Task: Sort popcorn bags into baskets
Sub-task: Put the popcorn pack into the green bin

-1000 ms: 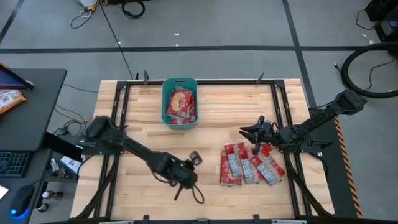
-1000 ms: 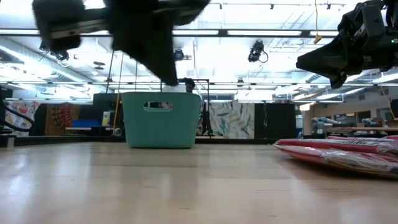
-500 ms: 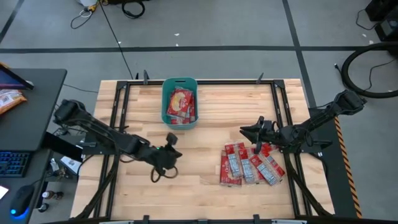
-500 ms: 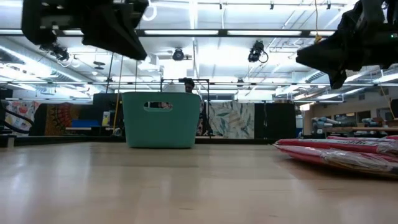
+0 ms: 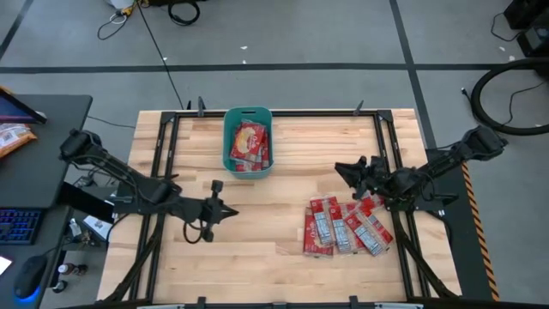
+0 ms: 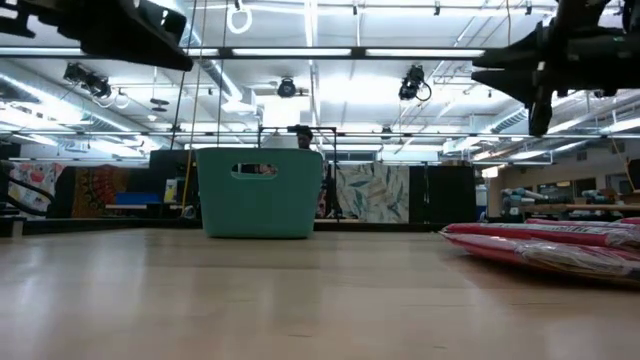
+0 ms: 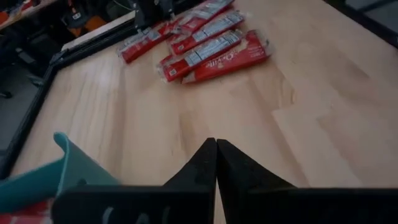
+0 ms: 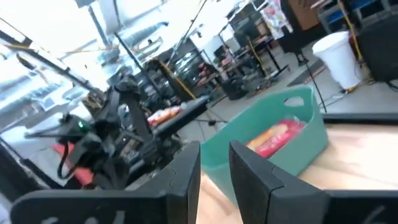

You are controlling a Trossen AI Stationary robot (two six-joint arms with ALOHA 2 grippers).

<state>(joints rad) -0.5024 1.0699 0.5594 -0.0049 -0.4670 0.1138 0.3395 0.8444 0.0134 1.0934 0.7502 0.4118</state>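
With some popcorn bags already in the teal basket (image 5: 248, 142), the shut, empty left gripper (image 5: 225, 210) hung near it, while the part-open, empty right gripper (image 5: 345, 170) seemed due to descend onto the popcorn bags (image 5: 343, 227) well clear of the basket.

Room: grey concrete floor (image 5: 343, 34) marked with dark lines; loose black cables (image 5: 180, 10) lying beyond the counter's far edge. Pale wooden counter (image 5: 283, 163) set in a black metal frame (image 5: 163, 137). Dark side desk (image 5: 43, 137) near the left edge, with a keyboard (image 5: 17, 225). Ceiling: long strip lights (image 6: 310, 52) in rows. Far wall: patterned hangings (image 6: 372, 192). White bin (image 8: 339, 56), shelving behind.
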